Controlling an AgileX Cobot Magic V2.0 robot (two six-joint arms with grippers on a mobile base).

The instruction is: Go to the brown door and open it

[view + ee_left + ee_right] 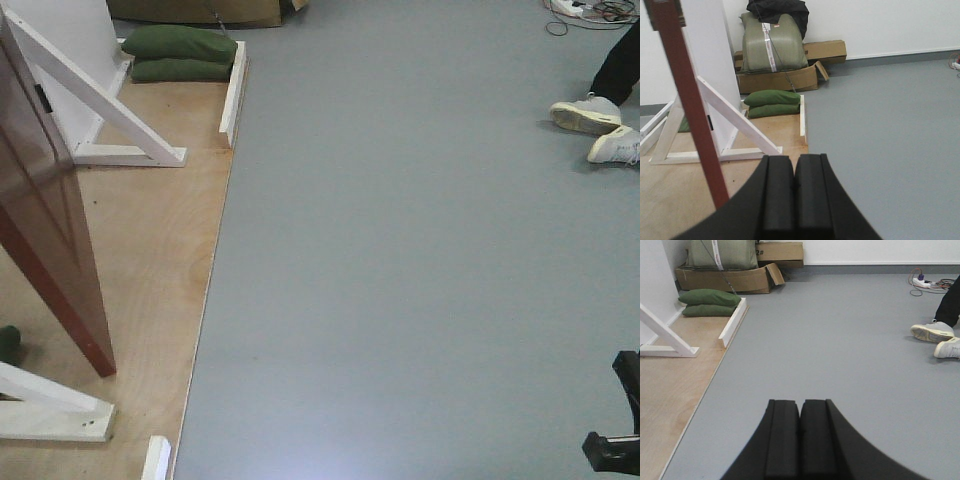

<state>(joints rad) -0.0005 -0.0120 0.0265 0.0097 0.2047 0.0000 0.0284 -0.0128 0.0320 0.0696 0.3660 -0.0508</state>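
Door (40,220) stands on plywood base (160,250), near its floor-side edge, seen edge-on, long axis vertical. Your left gripper (794,195) is nearer: door lies ahead-left of it. Right gripper (800,435) faces floor (840,340). Both pincers pressed together, empty. Handle not visible.

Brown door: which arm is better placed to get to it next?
Left, probably. The brown door has its edge close beside the left end effector in the left wrist view. The right end effector faces only grey floor and plywood, no door. Both are shut.
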